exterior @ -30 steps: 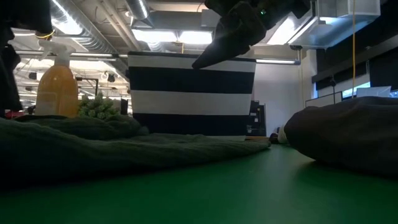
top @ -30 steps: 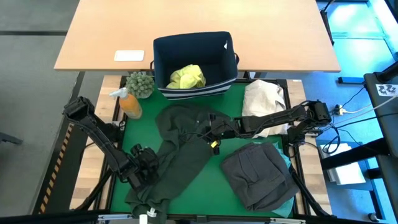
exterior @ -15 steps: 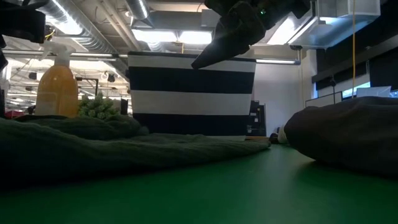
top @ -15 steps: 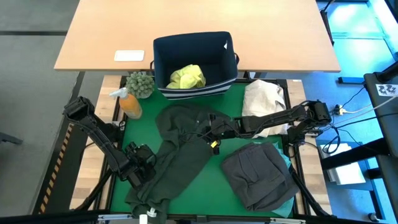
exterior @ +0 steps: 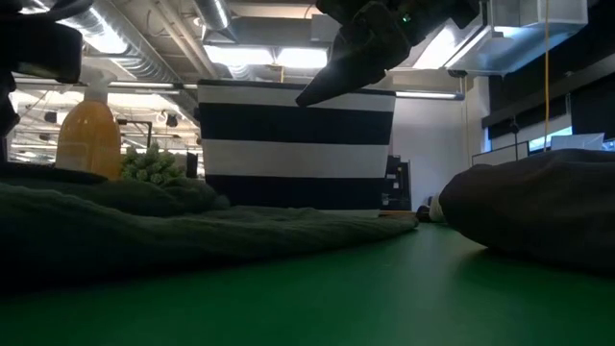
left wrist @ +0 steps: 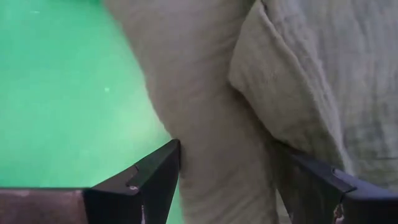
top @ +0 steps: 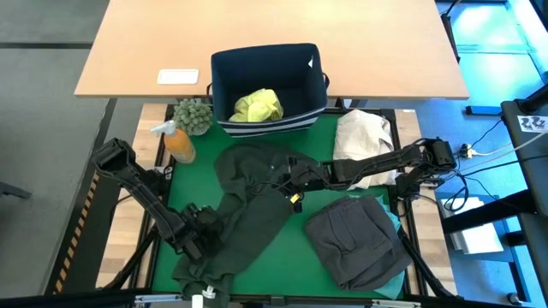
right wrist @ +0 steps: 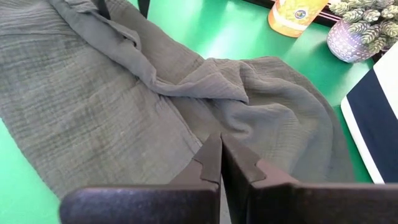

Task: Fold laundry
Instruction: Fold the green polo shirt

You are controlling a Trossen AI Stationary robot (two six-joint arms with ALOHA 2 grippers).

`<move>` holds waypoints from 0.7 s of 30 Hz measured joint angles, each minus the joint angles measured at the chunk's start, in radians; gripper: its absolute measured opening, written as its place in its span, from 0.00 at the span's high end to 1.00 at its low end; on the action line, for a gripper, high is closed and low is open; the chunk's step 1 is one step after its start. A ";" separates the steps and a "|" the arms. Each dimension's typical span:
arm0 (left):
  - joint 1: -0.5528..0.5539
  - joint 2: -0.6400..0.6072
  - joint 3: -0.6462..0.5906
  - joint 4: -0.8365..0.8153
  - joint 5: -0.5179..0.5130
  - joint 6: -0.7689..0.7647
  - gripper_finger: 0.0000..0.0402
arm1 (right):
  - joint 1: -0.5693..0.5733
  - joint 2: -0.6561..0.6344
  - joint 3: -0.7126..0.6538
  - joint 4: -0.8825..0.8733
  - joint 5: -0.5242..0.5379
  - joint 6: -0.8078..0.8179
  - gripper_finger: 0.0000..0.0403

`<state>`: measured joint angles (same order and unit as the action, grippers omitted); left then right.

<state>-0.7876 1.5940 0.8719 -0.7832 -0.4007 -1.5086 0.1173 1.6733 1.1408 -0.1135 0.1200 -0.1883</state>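
Observation:
A dark olive garment (top: 244,214) lies spread on the green mat (top: 300,257), running from the far middle to the near left. My left gripper (left wrist: 236,155) is open at the garment's left edge (top: 204,235), pointing steeply down, with a raised ridge of cloth between its fingers. My right gripper (right wrist: 221,138) is shut on nothing and hangs well above the garment's far part (top: 287,181). A folded charcoal garment (top: 355,239) lies at the near right, on top of a turquoise one (top: 396,221). A yellow-green shirt (top: 257,104) sits in the navy bin (top: 312,81). My left gripper has one finger (left wrist: 155,177) on either side of a raised fold at the garment's left edge (left wrist: 211,143), coming from above and slanting. Whether the fingers touch the cloth I cannot tell. The garment lies flat on the mat.
A cream cloth bundle (top: 364,133) lies at the far right of the mat. An orange spray bottle (top: 178,141) and a small plant (top: 193,115) stand at the far left. The bin stands at the mat's far edge, and bare mat shows between the two garments.
My left gripper has sunk toward the olive garment's left edge and stays open. The garment and my right arm have kept still.

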 joint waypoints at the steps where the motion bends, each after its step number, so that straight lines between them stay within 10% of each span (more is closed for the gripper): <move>1: 0.000 0.000 0.000 0.008 0.000 0.000 0.40 | 0.000 0.000 0.000 0.000 0.000 0.000 0.99; 21: 0.028 0.000 0.000 0.249 -0.042 0.206 0.40 | 0.000 0.000 0.000 0.000 0.000 0.000 0.99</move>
<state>-0.7594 1.5940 0.8722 -0.5340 -0.4430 -1.3029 0.1173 1.6733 1.1408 -0.1139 0.1200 -0.1883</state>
